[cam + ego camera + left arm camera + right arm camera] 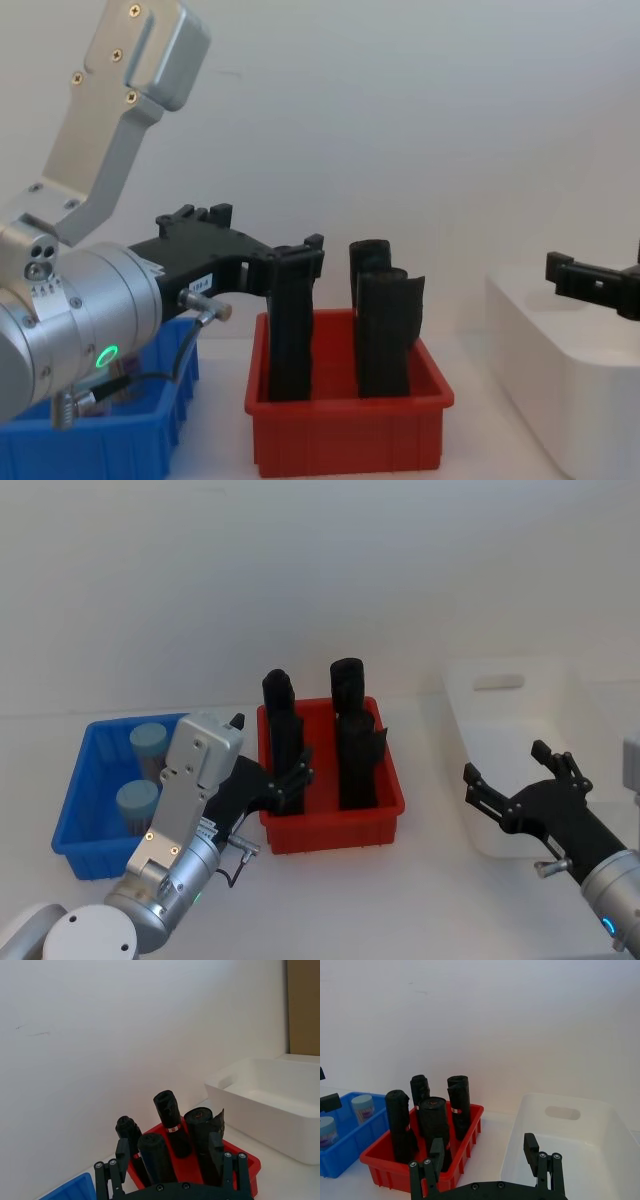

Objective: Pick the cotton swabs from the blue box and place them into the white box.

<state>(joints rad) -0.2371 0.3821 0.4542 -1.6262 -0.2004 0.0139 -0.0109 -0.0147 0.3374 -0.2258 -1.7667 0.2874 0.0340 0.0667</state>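
Two cotton swab jars (150,742) (137,802) with pale blue lids stand in the blue box (75,790) at the left. From the right wrist view the jars (363,1106) (326,1131) sit in the same blue box (350,1152). My left gripper (297,780) is open, to the right of the blue box and against the red bin's left side, holding nothing. My right gripper (507,765) is open and empty at the near left corner of the white box (560,710). The white box (570,1130) looks empty inside.
A red bin (330,825) with several tall black rolls (348,730) stands between the blue and white boxes. In the chest view the left gripper (260,250) hangs beside those rolls (385,320). A white wall closes the back.
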